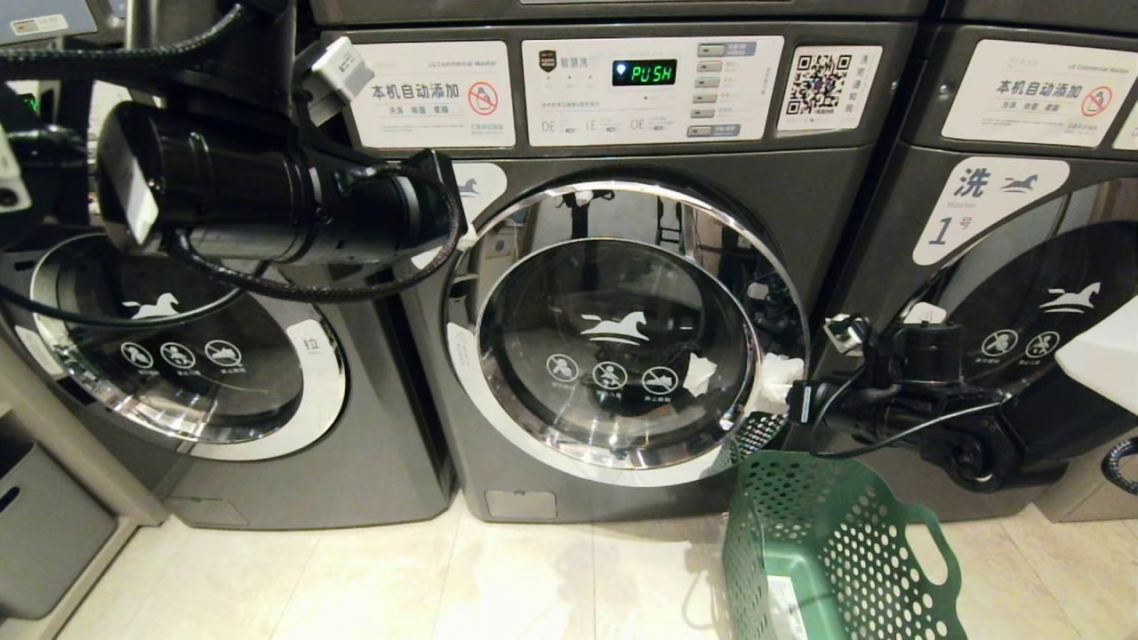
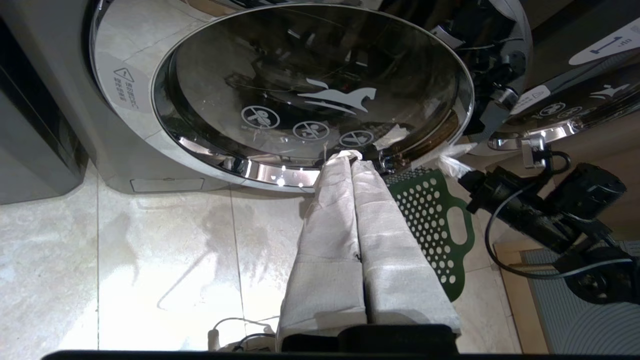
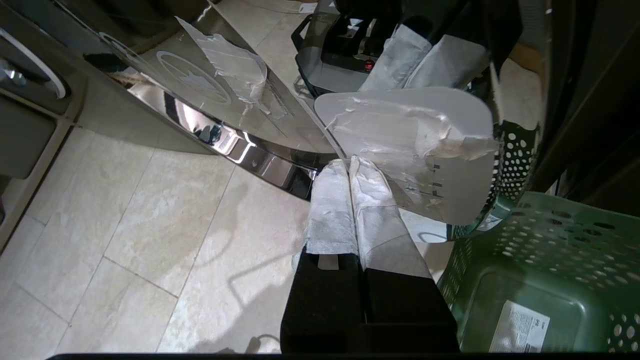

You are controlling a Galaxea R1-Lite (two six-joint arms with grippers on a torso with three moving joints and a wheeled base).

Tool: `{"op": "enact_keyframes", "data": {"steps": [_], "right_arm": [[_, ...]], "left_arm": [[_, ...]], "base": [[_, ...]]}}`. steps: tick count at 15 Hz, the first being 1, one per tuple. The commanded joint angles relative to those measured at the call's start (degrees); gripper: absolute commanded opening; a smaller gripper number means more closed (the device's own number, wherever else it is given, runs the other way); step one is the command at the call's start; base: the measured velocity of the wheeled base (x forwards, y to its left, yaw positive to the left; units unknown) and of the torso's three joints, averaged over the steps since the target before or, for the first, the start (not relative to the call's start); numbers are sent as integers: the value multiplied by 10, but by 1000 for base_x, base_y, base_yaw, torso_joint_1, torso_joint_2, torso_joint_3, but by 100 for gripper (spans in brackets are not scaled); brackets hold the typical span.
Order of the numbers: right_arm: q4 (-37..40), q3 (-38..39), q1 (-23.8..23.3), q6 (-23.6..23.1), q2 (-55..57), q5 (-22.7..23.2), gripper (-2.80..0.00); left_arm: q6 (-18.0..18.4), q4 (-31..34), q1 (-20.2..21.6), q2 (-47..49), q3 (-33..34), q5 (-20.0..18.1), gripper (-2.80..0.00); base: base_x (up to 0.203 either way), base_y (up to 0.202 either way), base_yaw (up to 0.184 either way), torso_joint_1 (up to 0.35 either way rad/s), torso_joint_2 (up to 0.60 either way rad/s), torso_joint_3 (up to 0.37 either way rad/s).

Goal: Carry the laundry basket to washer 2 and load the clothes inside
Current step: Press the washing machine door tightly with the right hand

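Observation:
The middle washer's round glass door (image 1: 622, 338) faces me, and its panel (image 1: 644, 72) reads PUSH. The green perforated laundry basket (image 1: 765, 498) stands on the floor by the door's lower right. Its bottom (image 3: 520, 310) shows only a label; no clothes are in view. My right gripper (image 1: 775, 378) is shut, its white-wrapped fingertips (image 3: 330, 175) against the grey taped handle (image 3: 415, 150) at the door's right edge. My left arm (image 1: 267, 196) is raised at the upper left. The left gripper (image 2: 350, 159) is shut and empty, pointing towards the door's lower chrome rim (image 2: 280, 172).
A washer marked 1 (image 1: 1022, 284) stands to the right and another washer (image 1: 178, 356) to the left. A grey cabinet (image 1: 44, 524) sits at the far left. Pale floor tiles (image 1: 444, 578) lie in front of the machines, with cables (image 2: 230, 330) below the left arm.

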Motion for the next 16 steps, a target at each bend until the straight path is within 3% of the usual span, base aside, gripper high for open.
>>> {"op": "enact_keyframes", "data": {"steps": [1,6,16], "right_arm": [[-4,-22,0,2,26,2,-280],[-84,-70,0,4,90,1,-280],[-96,-227,0,19,183,-17,-280]], "left_arm": [[-1,2,-4,0,2,1,-280],[0,2,-13,1,3,2,-280],[0,2,-15,6,3,2,-280]], "base": [[0,0,0,0,0,0],[0,0,0,0,0,0],[0,0,0,0,0,0]]}}
